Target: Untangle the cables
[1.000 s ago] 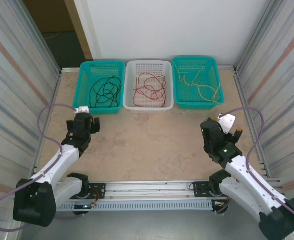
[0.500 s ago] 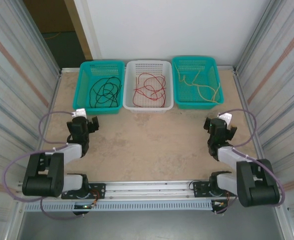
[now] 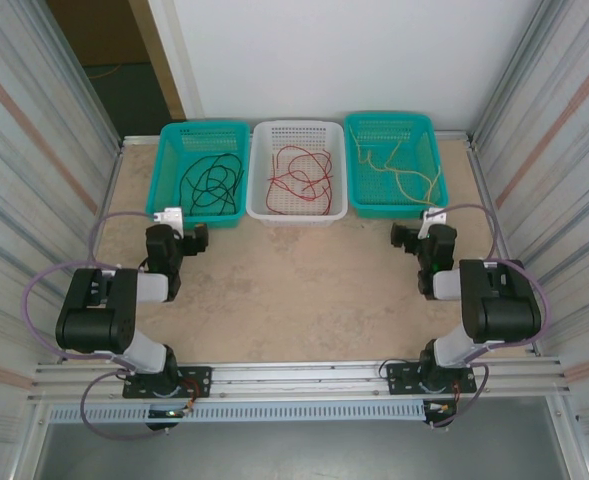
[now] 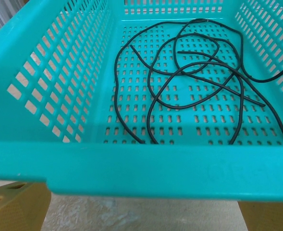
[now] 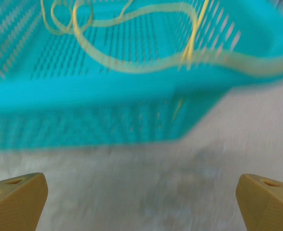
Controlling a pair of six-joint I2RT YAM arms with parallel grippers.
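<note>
The cables lie sorted by colour in three baskets at the back of the table. Black cables [image 3: 212,185] [image 4: 194,72] loop loosely in the left teal basket [image 3: 166,170] [image 4: 131,168]. Red cables [image 3: 299,175] sit in the white basket [image 3: 262,205]. Yellow cables [image 3: 406,172] [image 5: 131,65] lie in the right teal basket [image 3: 436,170] [image 5: 83,125], blurred in the right wrist view. My left gripper [image 3: 177,232] [image 4: 141,214] is open and empty just before the left basket's near wall. My right gripper [image 3: 421,232] [image 5: 141,202] is open and empty in front of the right basket.
Corrugated metal walls close in both sides of the tan tabletop [image 3: 294,290]. Thick lilac cables [image 3: 44,280] [image 3: 534,290] loop out from each folded arm. A metal rail [image 3: 294,380] runs along the near edge.
Both arms have folded back over their bases, elbows drawn in. Both grippers have shifted a little toward the baskets. Jaws stayed open; the cables have not moved.
</note>
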